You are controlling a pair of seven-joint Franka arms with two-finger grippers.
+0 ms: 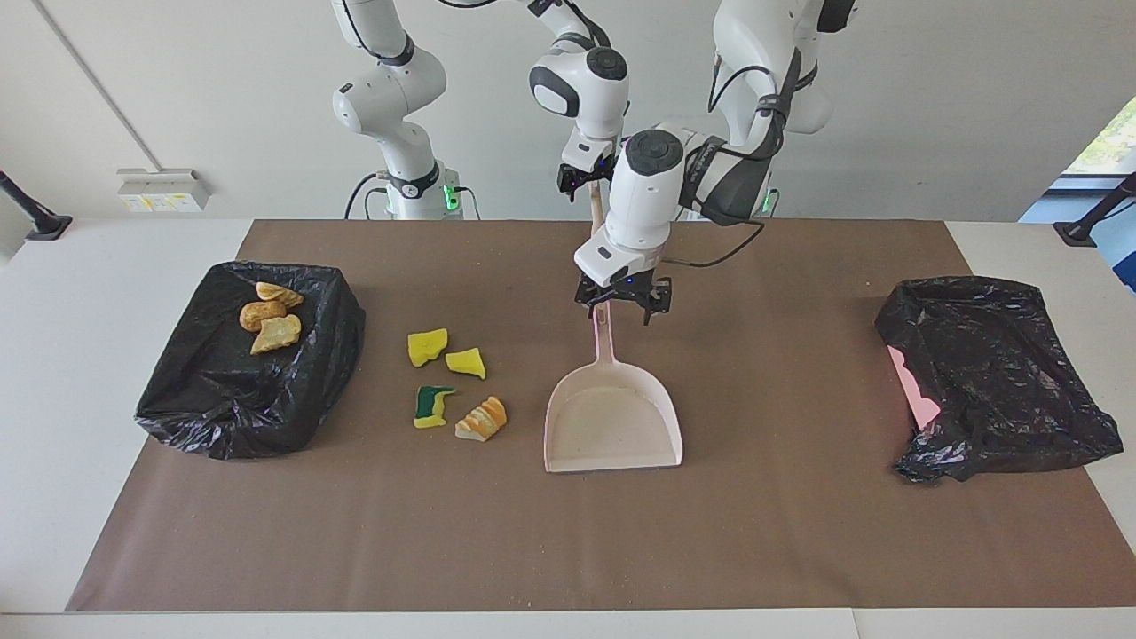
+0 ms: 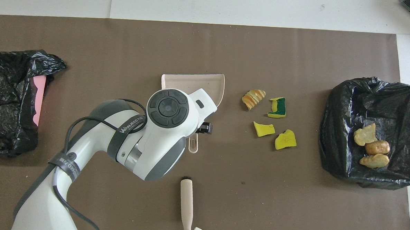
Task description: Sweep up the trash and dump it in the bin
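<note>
The pale pink dustpan (image 1: 612, 426) lies flat on the brown mat (image 1: 781, 532), its handle pointing toward the robots. My left gripper (image 1: 621, 306) is low over that handle; the arm hides it in the overhead view. My right gripper (image 1: 581, 182) is open over the brush (image 2: 186, 200), just past the handle's end. Two yellow sponge pieces (image 1: 427, 346) (image 1: 467, 362), a green-backed one (image 1: 432, 406) and the striped pastry piece (image 1: 482, 418) lie beside the dustpan toward the right arm's end. Three bread chunks (image 1: 271, 319) lie in the black-bagged bin (image 1: 204, 408).
A second black-bagged bin (image 1: 994, 373) with a pink part (image 1: 914, 386) showing stands at the left arm's end of the mat. White table (image 1: 53, 373) borders the mat.
</note>
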